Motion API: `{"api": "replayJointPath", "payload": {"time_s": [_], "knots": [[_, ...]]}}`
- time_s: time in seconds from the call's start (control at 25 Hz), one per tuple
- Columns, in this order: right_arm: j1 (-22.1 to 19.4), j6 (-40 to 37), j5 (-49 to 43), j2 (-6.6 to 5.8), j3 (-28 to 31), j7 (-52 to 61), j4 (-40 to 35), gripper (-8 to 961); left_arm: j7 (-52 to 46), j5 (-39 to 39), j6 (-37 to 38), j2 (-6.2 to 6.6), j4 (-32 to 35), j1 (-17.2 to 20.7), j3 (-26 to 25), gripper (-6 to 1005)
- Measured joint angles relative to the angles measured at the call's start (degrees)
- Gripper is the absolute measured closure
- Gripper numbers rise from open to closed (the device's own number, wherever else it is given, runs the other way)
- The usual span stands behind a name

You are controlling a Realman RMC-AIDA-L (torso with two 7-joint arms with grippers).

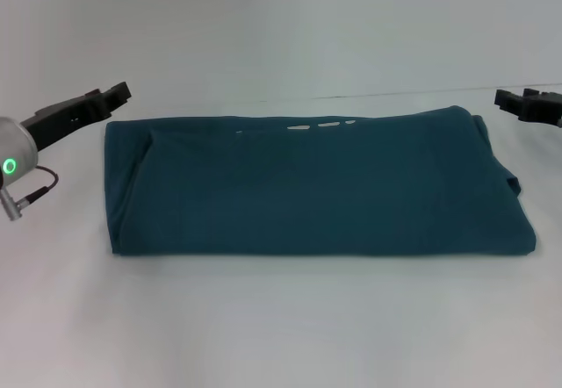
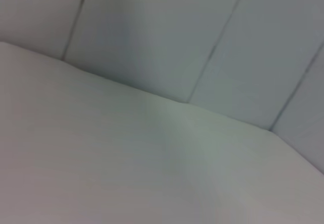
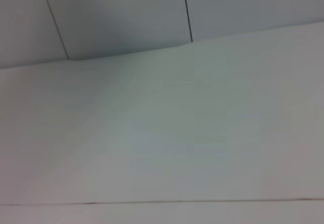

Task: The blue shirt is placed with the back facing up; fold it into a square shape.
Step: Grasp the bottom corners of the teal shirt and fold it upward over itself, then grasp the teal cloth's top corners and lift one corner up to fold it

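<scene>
The blue shirt point(image 1: 307, 186) lies on the white table as a wide, dark teal band, folded lengthwise, with small gaps along its far edge. My left gripper point(image 1: 118, 94) hovers just beyond the shirt's far left corner, off the cloth. At the picture's right edge my right gripper point(image 1: 509, 102) hangs beside the shirt's far right corner, also clear of the fabric. Nothing is held by either one. Both wrist views show only bare table and wall panels.
The white table point(image 1: 281, 326) runs all around the shirt. A thin seam point(image 1: 421, 92) crosses the table behind the shirt. A dark cable point(image 1: 39, 186) loops from the left arm.
</scene>
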Motion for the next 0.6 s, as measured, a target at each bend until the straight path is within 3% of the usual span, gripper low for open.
{"api": "replayJointPath", "payload": {"time_s": [0.44,0.6], "knots": [[-3.11,-13.90,-0.13,-3.06,-0.02,7.67,-2.76,186,-1.57,-1.91,1.88,0.49,-0.40,1.71,0.15,363],[-4.14,-16.52,-0.23,-3.32,-0.46,9.62,-4.11,146,-1.72,-2.18,3.42,0.60,-0.14,2.24,0.18,213]]}}
